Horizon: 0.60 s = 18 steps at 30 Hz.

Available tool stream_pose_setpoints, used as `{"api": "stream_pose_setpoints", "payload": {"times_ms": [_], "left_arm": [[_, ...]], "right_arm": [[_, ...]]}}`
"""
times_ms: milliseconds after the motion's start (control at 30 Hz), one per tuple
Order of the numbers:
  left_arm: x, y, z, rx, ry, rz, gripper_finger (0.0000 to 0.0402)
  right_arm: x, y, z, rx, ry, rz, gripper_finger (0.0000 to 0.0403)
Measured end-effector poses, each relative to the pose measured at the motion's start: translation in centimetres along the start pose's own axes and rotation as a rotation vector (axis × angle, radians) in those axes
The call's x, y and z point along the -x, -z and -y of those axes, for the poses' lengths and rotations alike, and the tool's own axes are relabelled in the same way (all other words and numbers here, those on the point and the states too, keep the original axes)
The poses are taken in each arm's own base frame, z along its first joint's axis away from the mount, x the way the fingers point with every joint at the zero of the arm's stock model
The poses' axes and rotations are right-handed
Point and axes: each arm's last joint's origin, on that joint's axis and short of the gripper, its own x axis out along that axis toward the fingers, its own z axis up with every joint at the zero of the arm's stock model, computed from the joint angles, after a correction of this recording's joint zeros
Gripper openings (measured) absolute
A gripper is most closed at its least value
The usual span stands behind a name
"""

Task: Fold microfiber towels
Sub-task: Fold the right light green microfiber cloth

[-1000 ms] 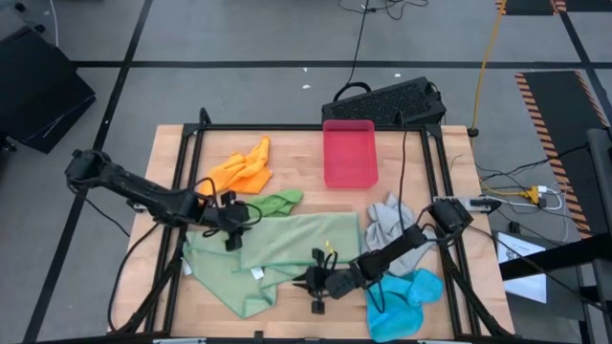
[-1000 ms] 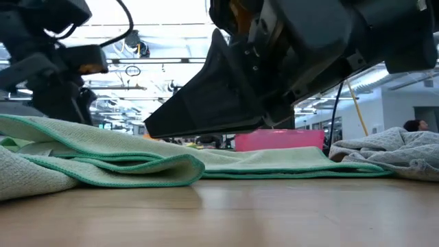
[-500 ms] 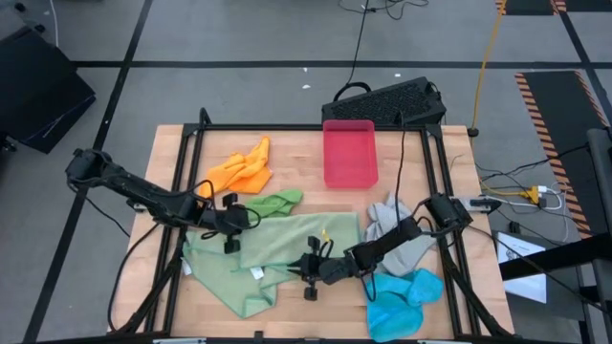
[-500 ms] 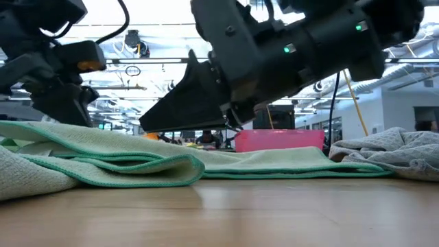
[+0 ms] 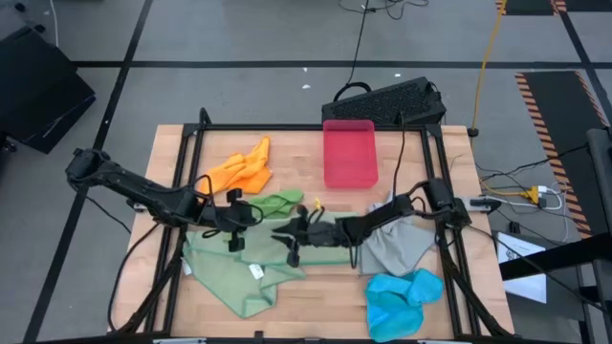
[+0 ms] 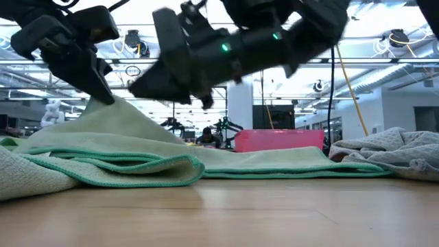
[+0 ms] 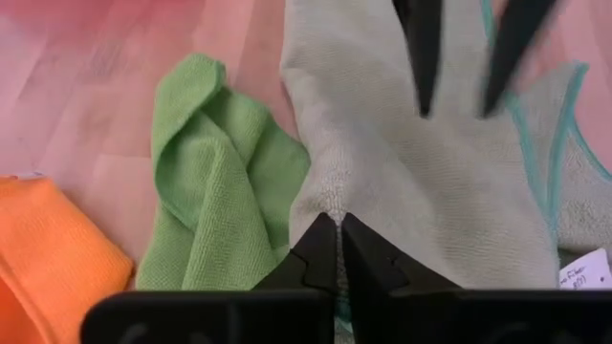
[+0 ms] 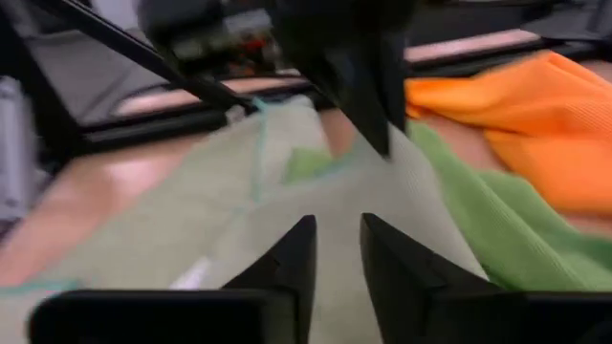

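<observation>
Beside the pink tray [image 5: 349, 153], on its near side, I have the pale sage towel [image 5: 234, 272] spread with one edge doubled over; left gripper [image 5: 232, 218] is pinched tight on a raised fold of it, next to the bright green towel [image 5: 277, 202]; right gripper [image 5: 289, 234] sits over the same cloth, fingers slightly apart, gripping nothing I can see. Risk, my judgement: left pulling alone would drag the cloth askew; seam edges would misalign.
</observation>
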Motion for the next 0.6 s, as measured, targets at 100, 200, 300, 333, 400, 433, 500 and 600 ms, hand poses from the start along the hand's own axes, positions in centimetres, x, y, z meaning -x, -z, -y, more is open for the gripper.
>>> {"api": "stream_pose_setpoints", "payload": {"times_ms": [100, 200, 300, 333, 400, 433, 500, 600], "left_arm": [[0.1, 0.0, 0.2, -0.006, 0.008, -0.001, 0.0012], [0.2, 0.2, 0.7, -0.023, 0.027, 0.0, 0.0005], [0.4, 0.3, 1.3, -0.044, 0.052, 0.01, 0.0009], [0.5, 0.3, 1.5, -0.052, 0.061, 0.012, 0.0012], [0.6, 0.4, 1.9, -0.067, 0.076, 0.016, 0.0015], [0.7, 0.5, 2.1, -0.074, 0.082, 0.018, 0.0014], [0.8, 0.5, 2.4, -0.086, 0.091, 0.022, 0.0007], [0.9, 0.4, 2.7, -0.105, 0.11, 0.044, 0.0006]], "right_arm": [[-0.9, -1.4, 0.6, 0.011, -0.039, -0.044, 0.0125], [-1.5, -2.2, 1.3, 0.037, -0.063, -0.096, 0.016], [-1.9, -3.2, 1.9, 0.066, -0.081, -0.105, 0.0186], [-2.0, -3.4, 2.1, 0.075, -0.092, -0.102, 0.0192], [-2.1, -3.6, 2.6, 0.087, -0.118, -0.107, 0.0198], [-2.1, -3.6, 2.8, 0.093, -0.147, -0.112, 0.0199], [-2.2, -3.7, 3.3, 0.102, -0.183, -0.123, 0.0198], [-2.3, -3.7, 3.8, 0.128, -0.182, -0.13, 0.0189]]}}
